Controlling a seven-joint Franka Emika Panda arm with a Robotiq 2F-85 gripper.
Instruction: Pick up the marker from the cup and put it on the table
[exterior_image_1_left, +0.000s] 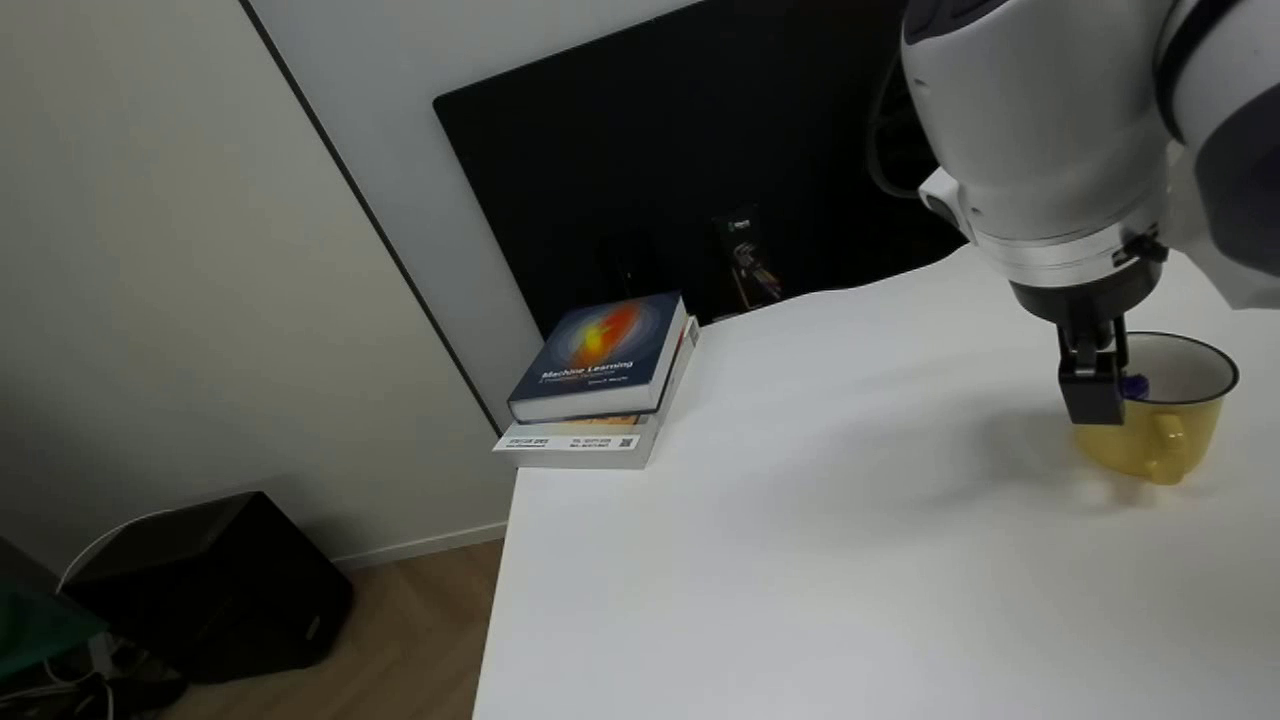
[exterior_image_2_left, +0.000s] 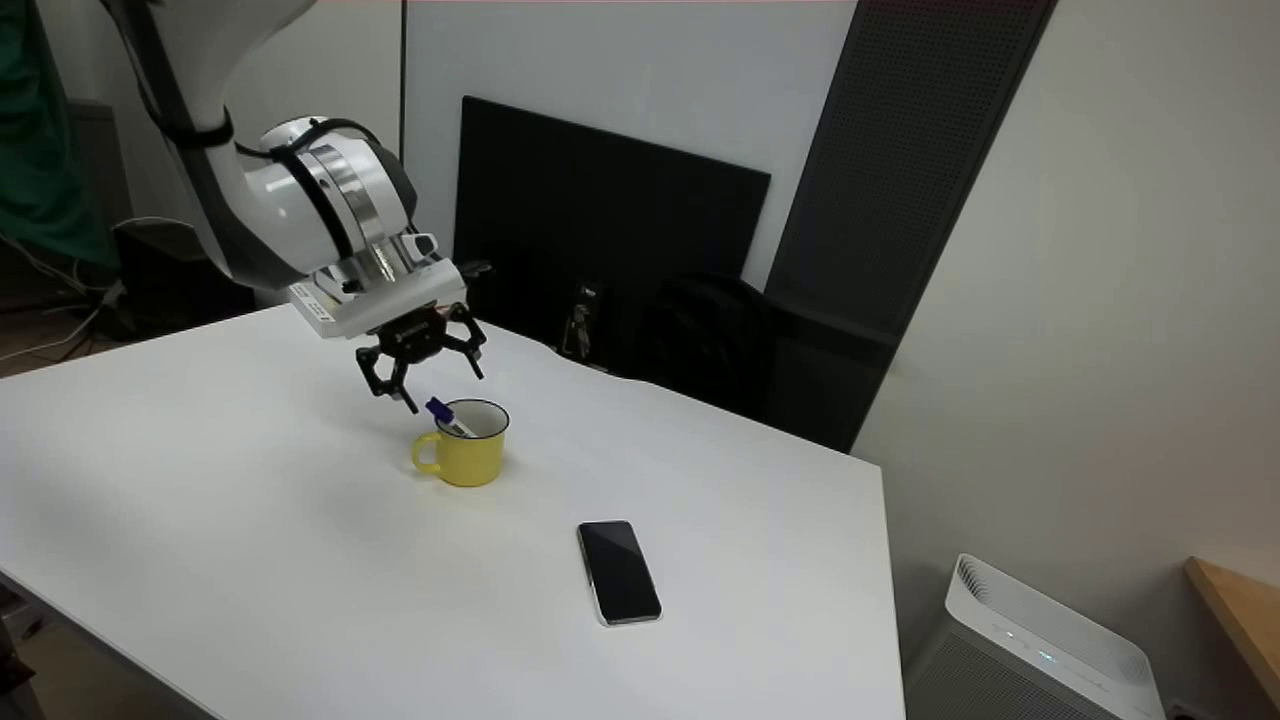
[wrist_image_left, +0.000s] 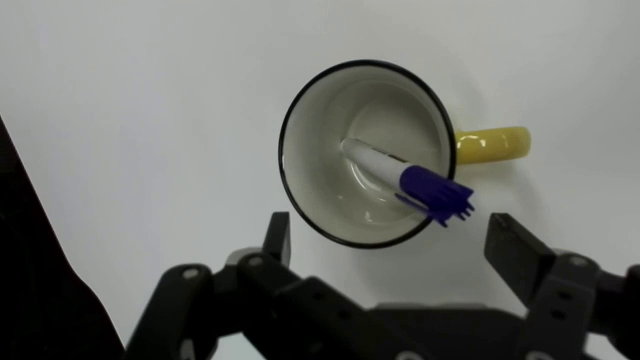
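Flat white worktop (exterior_image_2_left: 400, 600) fills lower centre; align black end effector (exterior_image_2_left: 446, 393), spread and empty, over slim white purple-capped marker (wrist_image_left: 405, 177).

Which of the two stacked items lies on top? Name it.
The thick dark blue book titled Machine Learning; the pale grey item lies beneath it, partly covered.

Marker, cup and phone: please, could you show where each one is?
Marker (wrist_image_left: 422, 185), wrist view, on its cap.
Cup (exterior_image_2_left: 473, 461), in an exterior view, on its yellow wall.
Phone (exterior_image_2_left: 619, 572), in an exterior view, on its dark screen.
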